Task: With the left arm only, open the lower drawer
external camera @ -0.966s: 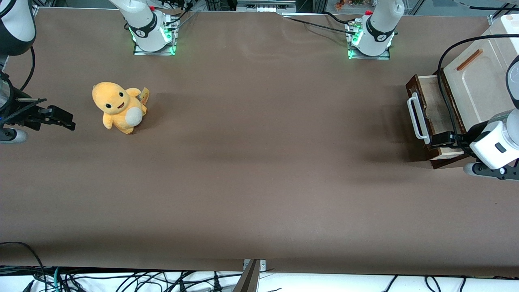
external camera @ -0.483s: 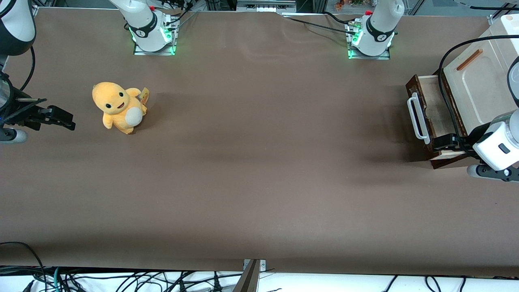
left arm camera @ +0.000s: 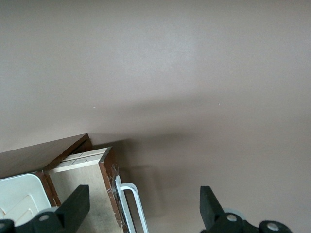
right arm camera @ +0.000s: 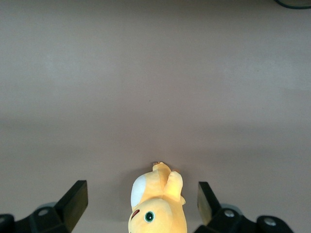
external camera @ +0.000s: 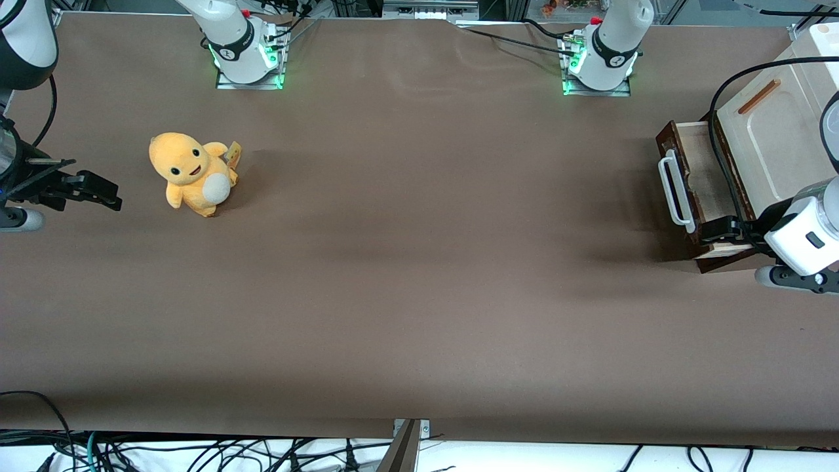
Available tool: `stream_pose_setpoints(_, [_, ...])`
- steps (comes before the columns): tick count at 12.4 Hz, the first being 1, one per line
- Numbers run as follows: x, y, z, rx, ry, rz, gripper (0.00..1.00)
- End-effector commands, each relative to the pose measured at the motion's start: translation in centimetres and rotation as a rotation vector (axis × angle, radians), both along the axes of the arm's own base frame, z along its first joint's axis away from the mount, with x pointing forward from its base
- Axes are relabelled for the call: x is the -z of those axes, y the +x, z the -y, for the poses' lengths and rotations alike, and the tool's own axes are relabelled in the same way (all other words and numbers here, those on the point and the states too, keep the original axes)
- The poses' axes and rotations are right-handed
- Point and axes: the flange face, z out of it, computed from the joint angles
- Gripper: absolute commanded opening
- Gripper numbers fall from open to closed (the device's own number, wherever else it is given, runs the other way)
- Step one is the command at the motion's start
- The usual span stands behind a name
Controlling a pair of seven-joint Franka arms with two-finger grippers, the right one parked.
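The lower drawer stands pulled out of its cabinet, dark brown front facing the table's middle, with its white bar handle and pale wood inside showing. My left gripper hovers over the end of the drawer nearest the front camera, on the white wrist of the left arm. In the left wrist view the gripper is open wide. Its black fingers straddle the drawer front and handle below, holding nothing.
The cabinet's cream panel with an orange strip handle sits above the drawer, and a black cable crosses it. An orange plush toy stands toward the parked arm's end of the brown table.
The left wrist and gripper shifted slightly toward the working arm's end and nearer the front camera, then held still. The drawer has not moved.
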Motion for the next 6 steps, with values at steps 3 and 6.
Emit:
stream_pose_setpoints(3, [-1.26,-0.71,-0.49,-0.004,-0.024,0.005,1.0])
stream_pose_setpoints(6, [-0.76,-0.99,-0.69,-0.009,-0.023,-0.022,1.0])
